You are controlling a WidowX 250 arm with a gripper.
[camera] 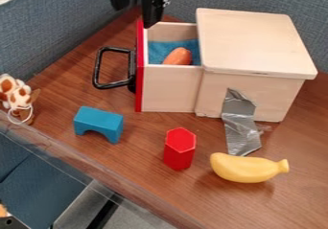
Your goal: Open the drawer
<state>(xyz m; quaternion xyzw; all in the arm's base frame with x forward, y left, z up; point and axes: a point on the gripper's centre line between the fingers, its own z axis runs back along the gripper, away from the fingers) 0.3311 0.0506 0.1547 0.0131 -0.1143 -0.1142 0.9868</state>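
Observation:
My black gripper point(135, 15) hangs at the top of the camera view, above the red-fronted end of the drawer point(169, 86). Its two fingers stand apart with nothing visible between them. The drawer is pulled out to the left from the wooden box point(256, 43). Its black handle point(97, 70) sticks out to the left, below the gripper and apart from it. Inside the drawer, an orange rounded object point(178, 56) lies on blue cloth point(157, 51).
A blue arch block point(98, 120), a red hexagonal block point(179, 149) and a yellow banana point(247, 167) stand in front. Grey tape point(240, 122) runs from box to table. A spotted toy point(16, 94) is at far left. Blue padded walls point(57, 27) border the back.

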